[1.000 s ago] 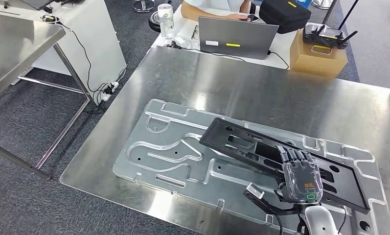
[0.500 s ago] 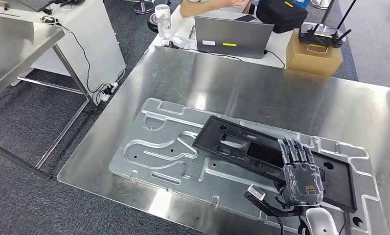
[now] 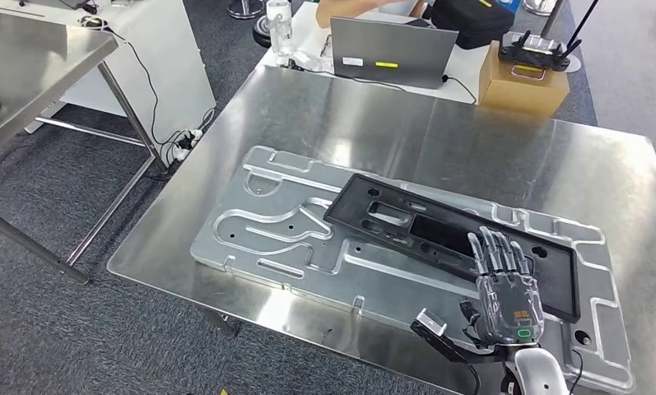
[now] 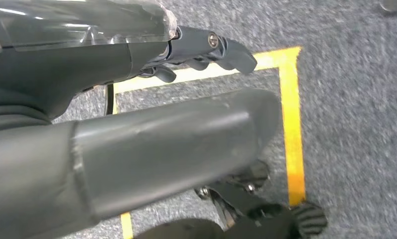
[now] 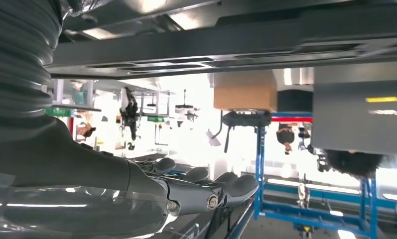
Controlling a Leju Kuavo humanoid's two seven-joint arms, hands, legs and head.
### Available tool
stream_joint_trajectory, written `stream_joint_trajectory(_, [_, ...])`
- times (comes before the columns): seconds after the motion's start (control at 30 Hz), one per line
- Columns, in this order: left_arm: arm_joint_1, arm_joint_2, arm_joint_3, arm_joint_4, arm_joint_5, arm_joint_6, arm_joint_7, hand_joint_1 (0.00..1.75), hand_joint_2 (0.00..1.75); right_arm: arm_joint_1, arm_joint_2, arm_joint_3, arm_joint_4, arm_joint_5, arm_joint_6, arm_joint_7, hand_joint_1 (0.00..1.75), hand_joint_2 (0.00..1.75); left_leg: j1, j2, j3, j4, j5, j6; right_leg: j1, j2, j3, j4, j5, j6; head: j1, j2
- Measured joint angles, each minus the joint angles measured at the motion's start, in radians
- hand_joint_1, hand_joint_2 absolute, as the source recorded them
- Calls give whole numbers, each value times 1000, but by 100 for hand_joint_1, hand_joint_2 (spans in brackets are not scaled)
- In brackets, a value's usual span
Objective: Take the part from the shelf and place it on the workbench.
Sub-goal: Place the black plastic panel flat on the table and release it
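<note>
Black panel resting on the grooved metal plate on the workbench.

The black panel lies across the plate's middle toward its right end. The right hand hovers over the panel's right end, fingers spread, holding nothing. Recommended: lift straight up, avoiding any drag. Contact between fingertips and panel cannot be confirmed. The left hand hangs above the floor; it is open and holds nothing.

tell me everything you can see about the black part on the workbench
The black part is a long, flat, matte black panel, plastic by its look, with rectangular cutouts and small round holes. It lies flat and slantwise on the silver contoured plate on the steel workbench. The right hand, fingers spread, hangs over its near end; contact is unclear.
</note>
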Motion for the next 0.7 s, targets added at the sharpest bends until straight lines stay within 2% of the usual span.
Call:
stream_joint_trajectory(0.03, [1, 0, 0, 0, 0, -1, 0, 0, 0, 2, 1, -1, 0, 0, 0, 0, 0, 175, 1, 3, -4, -5, 13, 5, -2, 1, -2, 0, -1, 6, 0, 0])
stream_joint_trajectory(0.07, [1, -1, 0, 0, 0, -2, 1, 0, 0, 5, 1, -1, 0, 0, 0, 0, 0, 175, 3, 6, -10, -11, 27, 11, -2, 2, -7, 11, -20, 10, 1, 0])
stream_joint_trajectory(0.1, [2, -1, 1, 0, 0, -3, 1, 0, 0, 8, 2, -3, 0, -1, -1, 0, 0, 175, 6, 10, -21, -17, 43, 17, -3, 3, -18, 41, -60, 14, 2, 0])
stream_joint_trajectory(0.17, [1, -2, 2, 0, 0, -4, 2, 0, 0, 13, 2, -5, 0, -3, -1, 0, 0, 175, 8, 13, -48, -20, 69, 23, -7, 4, -45, 154, -171, 21, 3, 0])
stream_joint_trajectory(0.2, [2, -2, 2, 0, 0, -4, 2, 0, 0, 16, 2, -6, 0, -4, -1, 0, 0, 175, 8, 14, -64, -18, 80, 23, -9, 3, -53, 214, -206, 25, 3, 0])
stream_joint_trajectory(0.23, [2, -2, 4, 0, 0, -4, 2, 0, 0, 19, 2, -8, 0, -4, -2, -1, 0, 175, 8, 15, -81, -15, 91, 21, -10, 3, -50, 254, -215, 28, 3, 0])
stream_joint_trajectory(0.27, [2, -2, 5, 0, 0, -5, 2, 0, 0, 22, 2, -9, 0, -5, -2, -1, 0, 175, 9, 15, -98, -11, 100, 19, -12, 3, -33, 264, -201, 31, 3, 0])
stream_joint_trajectory(0.3, [2, -2, 6, 0, 0, -6, 2, 0, 0, 23, 2, -10, 0, -5, -2, -2, 0, 175, 10, 16, -115, -4, 108, 16, -14, 3, 1, 241, -175, 34, 3, 0])
stream_joint_trajectory(0.33, [2, -2, 6, 1, 0, -8, 2, 0, 0, 23, 2, -11, 0, -6, -2, -4, 0, 175, 11, 16, -131, 4, 115, 12, -16, 3, 50, 188, -152, 35, 3, 0])
stream_joint_trajectory(0.37, [2, -3, 6, 1, 0, -10, 2, 0, 0, 22, 2, -12, 0, -7, -2, -6, 0, 175, 11, 15, -146, 14, 119, 7, -16, 3, 105, 117, -148, 35, 3, 0])
stream_joint_trajectory(0.4, [2, -4, 6, 1, 0, -11, 2, 0, 0, 21, 2, -12, 0, -7, -2, -8, 0, 175, 10, 15, -157, 23, 124, 2, -15, 4, 151, 52, -155, 30, 2, 0])
stream_joint_trajectory(0.43, [1, -4, 7, 1, 0, -12, 2, 0, 0, 20, 2, -13, 0, -8, -2, -10, 0, 175, 10, 14, -164, 30, 129, -4, -13, 4, 180, 7, -167, 24, 2, 0])
stream_joint_trajectory(0.47, [1, -4, 7, 1, 0, -12, 2, 0, 0, 20, 2, -14, -1, -8, -3, -11, 0, 175, 9, 14, -168, 33, 136, -10, -9, 4, 190, -17, -177, 17, 1, 0])
stream_joint_trajectory(0.53, [2, -5, 7, 1, 0, -12, 2, 0, 0, 20, 2, -14, -1, -11, -4, -13, 0, 175, 11, 13, -172, 35, 145, -24, -8, 2, 181, -21, -167, -1, 1, 0])
stream_joint_trajectory(0.57, [3, -4, 7, 1, 0, -13, 2, 0, 0, 21, 3, -14, -1, -13, -6, -16, 0, 175, 13, 12, -178, 45, 130, -30, -10, 0, 172, -21, -157, -11, 1, 0])
stream_joint_trajectory(0.6, [5, -4, 8, 1, 1, -13, 2, 0, 0, 22, 4, -14, -2, -18, -10, -19, 0, 175, 15, 10, -189, 72, 97, -35, -12, -2, 162, -23, -146, -21, 1, 0])
stream_joint_trajectory(0.67, [6, -5, 8, 1, 3, -13, 2, 0, 0, 30, 13, -14, -6, -47, -28, -35, 0, 87, 18, 9, -218, 176, -7, -43, -11, -4, 134, -24, -122, -31, 1, 0])
stream_joint_trajectory(0.7, [6, -5, 8, 1, 4, -13, 2, 0, 0, 36, 20, -14, -10, -79, -39, -48, 0, 44, 19, 9, -229, 239, -48, -46, -10, -5, 120, -23, -111, -33, 1, 0])
